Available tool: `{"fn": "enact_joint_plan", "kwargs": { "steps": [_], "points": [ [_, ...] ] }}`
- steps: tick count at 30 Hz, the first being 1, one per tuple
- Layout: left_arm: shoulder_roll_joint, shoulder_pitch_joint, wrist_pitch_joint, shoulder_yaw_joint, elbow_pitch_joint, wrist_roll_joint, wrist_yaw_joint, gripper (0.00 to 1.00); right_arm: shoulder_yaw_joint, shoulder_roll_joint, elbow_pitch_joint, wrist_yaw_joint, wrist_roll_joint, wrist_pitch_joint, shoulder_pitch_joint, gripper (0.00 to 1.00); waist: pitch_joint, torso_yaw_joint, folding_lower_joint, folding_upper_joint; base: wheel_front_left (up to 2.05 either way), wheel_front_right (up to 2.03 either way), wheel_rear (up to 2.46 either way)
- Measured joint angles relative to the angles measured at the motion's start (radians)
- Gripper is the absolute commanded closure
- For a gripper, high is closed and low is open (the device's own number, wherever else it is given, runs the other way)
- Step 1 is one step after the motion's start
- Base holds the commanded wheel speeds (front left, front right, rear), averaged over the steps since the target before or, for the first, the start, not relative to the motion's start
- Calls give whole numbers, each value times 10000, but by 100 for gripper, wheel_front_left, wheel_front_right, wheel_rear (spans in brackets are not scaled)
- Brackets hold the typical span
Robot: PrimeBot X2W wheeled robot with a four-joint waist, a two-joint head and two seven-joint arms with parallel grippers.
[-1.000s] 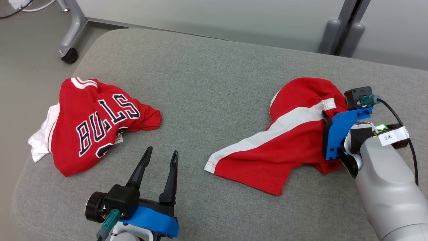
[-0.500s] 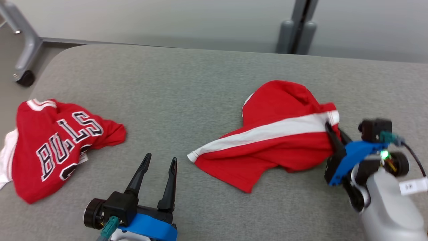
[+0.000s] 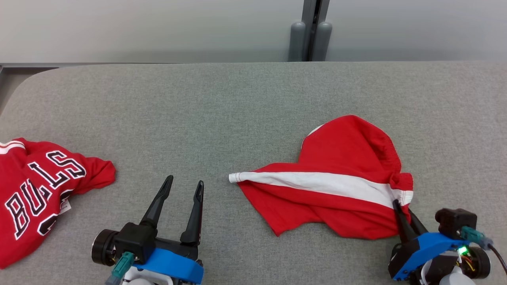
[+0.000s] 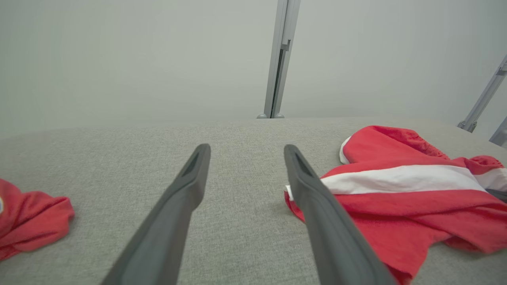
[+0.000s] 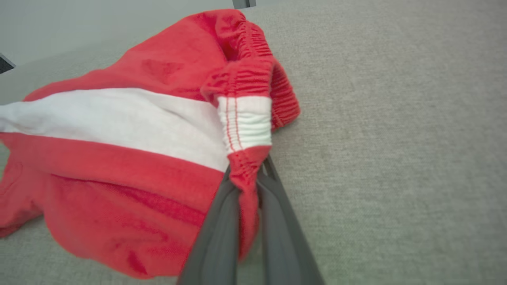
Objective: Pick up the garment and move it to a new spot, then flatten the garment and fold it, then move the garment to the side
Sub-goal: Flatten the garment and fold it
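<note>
The right gripper (image 3: 401, 208) has clamped shut on the waistband (image 5: 244, 126) of the shorts (image 3: 340, 198) and is now starting to open again. They lie well right of the jersey (image 3: 35, 190), with the left gripper (image 3: 185, 180) wide open and empty between the two.

The table (image 3: 222, 118) is covered in grey woven cloth, matt and slightly coarse. The shorts (image 3: 340, 198) are soft, matt red knit with a white stripe and a ribbed, gathered elastic waistband (image 5: 245, 122). The jersey (image 3: 35, 190) is similar matt cloth. The left hand (image 3: 185, 181) has matt dark plastic fingers (image 3: 156, 204) on a smooth blue plastic mount (image 3: 174, 263).
</note>
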Motion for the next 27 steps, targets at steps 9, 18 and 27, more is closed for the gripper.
{"fn": "enact_joint_plan", "kwargs": {
  "steps": [9, 18, 27],
  "points": [
    [-56, -17, 0, 86, 31, -148, -33, 0, -12, 23, 316, 0, -35, -1028, -121, 0, -90, -210, 0, 0, 0, 0, 0],
    [-180, -20, -2, 332, 150, -359, 98, 0, 176, 25, -107, 0, -495, -1839, -323, 0, -723, -367, -1, 0, 0, 0, 0],
    [-238, 412, -2, 731, 437, -556, 550, 0, 487, 25, -299, 0, -982, -2326, -173, 0, -1310, -424, -1, 0, 0, 0, 0]
  ]
}}
